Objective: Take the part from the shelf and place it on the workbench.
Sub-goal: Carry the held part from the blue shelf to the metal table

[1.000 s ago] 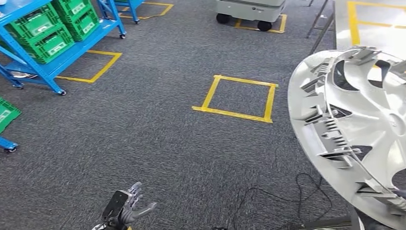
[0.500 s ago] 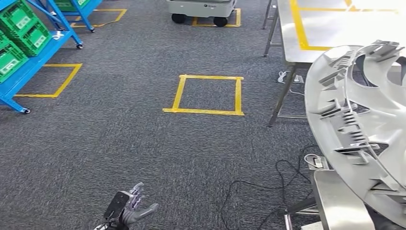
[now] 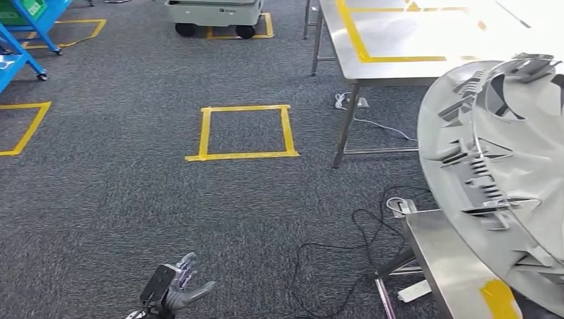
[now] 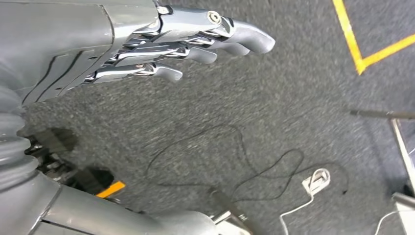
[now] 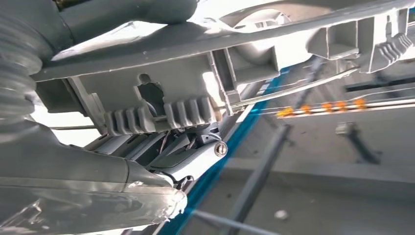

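The part is a large silver wheel cover (image 3: pixel 512 173) with ribbed clips on its back, tilted up at the right of the head view. In the right wrist view my right hand (image 5: pixel 147 159) grips its rim (image 5: pixel 161 93), thumb on one side and fingers on the other. The steel workbench (image 3: pixel 406 46), marked with yellow tape, stands ahead and to the right. My left hand (image 3: pixel 174 287) hangs low at the lower left, fingers apart and holding nothing, with those fingers (image 4: pixel 195 41) over the carpet in the left wrist view.
A second steel surface (image 3: pixel 445 266) lies at the lower right under the part. Black cables and a power strip (image 3: pixel 346 242) trail on the grey carpet beside it. A yellow tape square (image 3: pixel 243 154) marks the floor. A grey wheeled cart (image 3: pixel 213 13) and blue shelving (image 3: pixel 16 40) stand behind.
The camera has swung to the right: the blue shelf and green crates slid off to the left and the workbench came into view. The part stays in my right hand.
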### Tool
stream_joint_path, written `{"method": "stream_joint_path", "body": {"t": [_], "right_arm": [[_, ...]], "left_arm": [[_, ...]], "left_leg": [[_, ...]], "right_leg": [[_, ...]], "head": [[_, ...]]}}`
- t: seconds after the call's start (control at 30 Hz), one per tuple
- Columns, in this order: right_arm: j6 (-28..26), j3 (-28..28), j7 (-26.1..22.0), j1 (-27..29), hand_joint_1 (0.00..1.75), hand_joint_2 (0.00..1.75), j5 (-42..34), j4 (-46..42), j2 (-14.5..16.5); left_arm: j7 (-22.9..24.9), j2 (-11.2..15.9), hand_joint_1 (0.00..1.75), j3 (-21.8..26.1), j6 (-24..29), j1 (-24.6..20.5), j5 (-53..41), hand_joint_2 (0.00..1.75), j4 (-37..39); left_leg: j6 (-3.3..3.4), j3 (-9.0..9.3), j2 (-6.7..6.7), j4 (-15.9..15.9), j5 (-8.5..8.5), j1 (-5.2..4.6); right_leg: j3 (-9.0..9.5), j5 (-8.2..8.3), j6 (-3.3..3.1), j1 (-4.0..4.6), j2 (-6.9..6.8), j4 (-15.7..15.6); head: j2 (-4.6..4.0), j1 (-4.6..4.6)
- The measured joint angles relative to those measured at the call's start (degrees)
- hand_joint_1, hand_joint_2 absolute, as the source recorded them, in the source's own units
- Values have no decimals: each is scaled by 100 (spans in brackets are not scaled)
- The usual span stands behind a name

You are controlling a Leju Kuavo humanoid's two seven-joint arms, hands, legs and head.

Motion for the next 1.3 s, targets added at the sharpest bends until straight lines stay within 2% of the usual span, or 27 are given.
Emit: {"method": "stream_joint_path", "body": {"t": [0.03, 0.07, 0.13, 0.2, 0.23, 0.3, 0.37, 0.43, 0.47, 0.5, 0.53, 0.57, 0.6, 0.67, 0.73, 0.8, 0.83, 0.9, 0.93, 0.97, 1.0, 1.03, 1.07, 1.1, 1.17, 1.23, 1.3], "right_arm": [[0, -2, 46, 5, 175, 175, 21, -7, 0], [0, -5, 90, 7, 175, 175, 35, -12, 0], [0, -11, 153, 8, 175, 175, 43, -32, 0], [0, -18, 180, 10, 175, 175, 40, -60, 0], [0, -24, 200, 8, 175, 175, 37, -74, 0], [-1, -46, 243, 30, 175, 175, 27, -109, 1], [-2, -73, 261, 61, 175, 175, 16, -149, 1], [-2, -91, 261, 71, 175, 175, 10, -172, 1], [-1, -100, 262, 70, 175, 175, 10, -173, 2], [-1, -109, 264, 73, 175, 175, 11, -173, 2], [-1, -117, 271, 77, 175, 175, 14, -173, 2], [0, -122, 279, 80, 175, 175, 18, -173, 2], [0, -126, 297, 86, 175, 175, 27, -173, 2], [0, -133, 341, 92, 175, 175, 49, -173, 2], [0, -145, 362, 95, 175, 175, 72, -173, 2], [0, -161, 357, 107, 175, 175, 94, -174, 1], [0, -170, 362, 119, 175, 175, 106, -175, 1], [0, -190, 411, 130, 175, 175, 145, -178, 0], [0, -197, 460, 132, 175, 175, 180, -179, 0], [0, -203, 522, 132, 175, 175, 224, -180, 0], [0, -211, 590, 137, 175, 175, 280, -179, 0], [0, -227, 651, 149, 175, 175, 341, -177, 0], [0, -249, 711, 162, 175, 175, 397, -175, 0], [0, -277, 759, 172, 175, 175, 439, -174, 0], [1, -345, 811, 179, 175, 175, 476, -173, 0], [1, -415, 798, 182, 175, 175, 494, -173, 0], [0, -478, 773, 189, 175, 175, 516, -173, 0]], "left_arm": [[0, 0, 0, 0, -4, 4, 15, 175, 0], [0, -3, 0, 0, -8, 3, 27, 175, 0], [0, -7, 0, 0, -14, -1, 48, 175, -2], [0, 1, 0, 1, -16, -4, 56, 175, -6], [0, 4, 0, 2, -17, -4, 59, 175, -8], [0, 1, 0, 3, -21, -6, 70, 175, -17], [0, -8, 0, 3, -28, -6, 90, 175, -34], [0, -12, 0, 2, -35, 13, 105, 175, -44], [0, -13, 0, 2, -37, 30, 109, 175, -44], [0, -13, 0, 2, -38, 46, 109, 175, -44], [0, -14, 0, 2, -39, 58, 110, 175, -44], [0, -15, 0, 2, -38, 63, 110, 175, -44], [0, -11, 0, 2, -38, 63, 109, 175, -46], [0, 11, 0, 3, -38, 63, 87, 175, -50], [0, 34, 0, 0, -31, 66, 37, 175, -54], [0, 33, 0, -6, -21, 66, 7, 175, -61], [0, 26, 0, -9, -20, 65, 7, 175, -67], [-1, 10, 0, -11, -28, 73, 12, 175, -79], [-1, 9, 0, -12, -37, 88, 13, 175, -82], [-1, 8, 0, -13, -46, 108, 13, 175, -85], [0, 9, 0, -14, -53, 128, 13, 175, -86], [0, 8, 0, -19, -56, 142, 11, 175, -87], [0, 4, 0, -28, -47, 147, 8, 175, -87], [0, -2, 0, -40, -33, 149, 2, 175, -87], [0, -9, 0, -71, 1, 148, -6, 175, -88], [0, -10, 0, -95, 13, 144, -3, 175, -90], [0, -16, 0, -122, 15, 136, 1, 175, -98]], "left_leg": [[-6, -2, 80, 3, -4, 1], [-18, 1, 153, 7, -13, 5], [-74, 14, 274, 36, -49, 4], [-148, 22, 359, 90, -99, -26], [-175, 28, 400, 108, -114, -39], [-227, 43, 446, 137, -149, -25], [-279, -28, 262, 348, -337, 9], [-291, -312, -8, 1005, -718, 23], [-283, -504, -68, 1413, -890, 23], [-268, -661, -95, 1723, -974, 22], [-247, -742, -108, 1854, -944, 20], [-218, -726, -124, 1766, -803, 17], [-180, -614, -173, 1480, -580, 8], [-94, -308, -450, 738, -170, -8], [-50, -134, -653, 310, -58, -18], [-49, -103, -577, 200, -70, -10], [-49, -95, -508, 158, -44, 0], [-36, -76, -357, 69, 10, 19], [-29, -75, -274, 58, 19, 12], [-21, -81, -188, 55, 21, 7], [-20, -86, -100, 56, 19, 3], [-21, -88, -17, 57, 16, 2], [-28, -88, 59, 60, 10, 5], [-41, -84, 128, 64, 2, 9], [-95, -72, 246, 94, -32, 3], [-158, -66, 329, 137, -63, -27], [-198, -55, 408, 155, -72, -37]], "right_leg": [[3, 30, 28, -21, -26, 40], [126, 155, 52, -43, -60, -150], [584, 449, 89, -64, -285, -913], [889, 557, 38, -60, -467, -1404], [915, 538, -9, -46, -476, -1447], [901, 559, -103, -45, -346, -1439], [887, 581, -179, -47, -231, -1444], [877, 598, -238, -42, -106, -1447], [870, 603, -256, -32, -29, -1447], [867, 607, -267, -21, 57, -1447], [867, 610, -274, -9, 145, -1447], [869, 614, -278, -1, 233, -1446], [875, 618, -278, 3, 318, -1446], [873, 626, -266, 1, 466, -1439], [826, 647, -223, -13, 592, -1428], [759, 682, -156, -25, 703, -1437], [722, 674, -133, -24, 664, -1419], [541, 467, -104, 0, 367, -1103], [390, 277, -91, 8, 179, -773], [214, 78, -69, 9, 60, -384], [67, -60, -46, 4, 10, -53], [-5, -107, -23, -4, -16, 134], [39, -40, -3, -15, -38, 93], [202, 115, 14, -28, -78, -173], [690, 415, 35, -35, -267, -989], [949, 503, -24, -18, -364, -1432], [943, 504, -120, -5, -269, -1449]], "head": [[0, 1], [0, 2], [0, 4], [0, -5], [0, -14], [0, -27], [0, -30], [0, -37], [0, -38], [0, -38], [0, -38], [0, -37], [0, -38], [0, -35], [0, -38], [0, -41], [0, -37], [0, -16], [0, -11], [0, -6], [0, -6], [0, -7], [0, -4], [0, -4], [0, 2], [0, -5], [0, -15]]}}
